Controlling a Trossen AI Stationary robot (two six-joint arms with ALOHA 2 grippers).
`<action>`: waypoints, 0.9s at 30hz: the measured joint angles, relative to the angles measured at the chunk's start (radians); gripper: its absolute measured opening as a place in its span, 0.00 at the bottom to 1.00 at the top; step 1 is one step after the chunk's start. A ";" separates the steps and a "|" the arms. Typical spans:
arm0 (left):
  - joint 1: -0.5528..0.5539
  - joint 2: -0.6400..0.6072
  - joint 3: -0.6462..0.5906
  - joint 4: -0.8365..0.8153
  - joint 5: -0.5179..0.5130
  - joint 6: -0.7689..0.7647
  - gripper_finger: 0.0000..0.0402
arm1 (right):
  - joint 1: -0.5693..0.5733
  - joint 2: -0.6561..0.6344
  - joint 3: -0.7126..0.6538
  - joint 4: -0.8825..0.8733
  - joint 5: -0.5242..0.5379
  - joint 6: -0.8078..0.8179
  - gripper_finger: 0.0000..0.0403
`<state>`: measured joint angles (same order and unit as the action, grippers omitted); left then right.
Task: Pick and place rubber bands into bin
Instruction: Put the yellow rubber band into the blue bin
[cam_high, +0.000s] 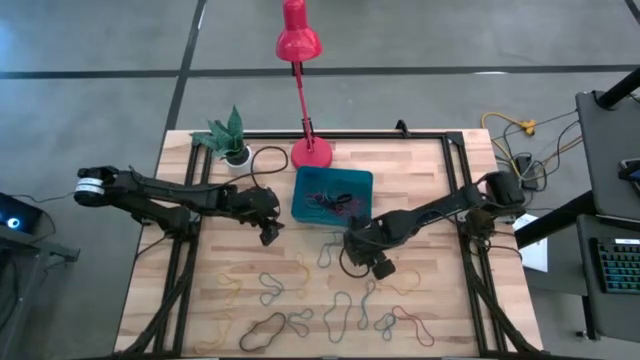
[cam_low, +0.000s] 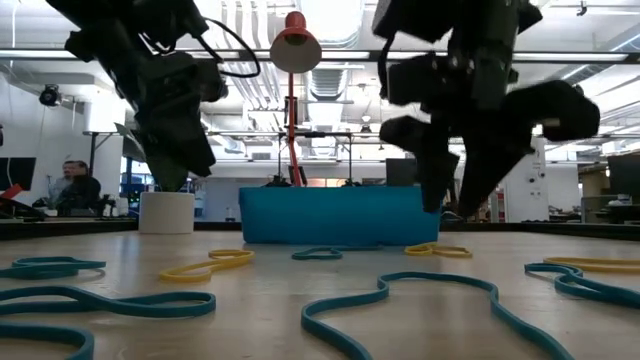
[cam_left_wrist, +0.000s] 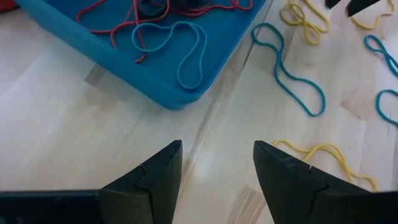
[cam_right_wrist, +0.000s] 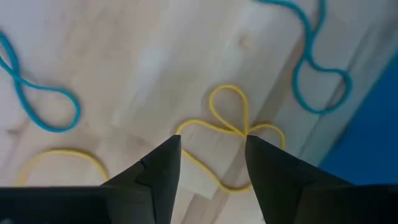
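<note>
Right wrist view: the right claw (cam_right_wrist: 211, 155) hangs over the wooden surface (cam_right_wrist: 149, 56) with its fingers apart and nothing between them, directly above a yellow rubber band (cam_right_wrist: 233, 134) folded into loops, just beside the bin's (cam_right_wrist: 373, 155) wall. The left claw (cam_left_wrist: 217, 168) also stands open and empty, near the bin's corner. By my reading, the job is only started: a few bands, red, blue and dark, lie tangled in the teal bin (cam_high: 333, 193), while many more rubber bands (cam_high: 330, 310) remain scattered flat across the near half of the surface. They are thin, limp, twisted loops of teal, yellow, red and black.
</note>
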<state>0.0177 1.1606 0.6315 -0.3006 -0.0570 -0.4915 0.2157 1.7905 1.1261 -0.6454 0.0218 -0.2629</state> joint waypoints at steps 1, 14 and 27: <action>0.000 0.000 0.000 0.004 0.000 0.000 0.45 | 0.000 0.012 0.000 0.003 0.002 -0.020 0.41; 0.000 0.000 0.000 0.007 0.000 -0.003 0.45 | -0.009 0.061 0.000 0.033 0.059 -0.085 0.34; 0.000 0.000 0.000 0.006 0.000 -0.006 0.45 | -0.064 0.112 0.003 0.054 0.038 -0.125 0.32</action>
<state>0.0177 1.1606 0.6315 -0.2944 -0.0566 -0.4976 0.1520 1.9027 1.1294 -0.5915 0.0597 -0.3879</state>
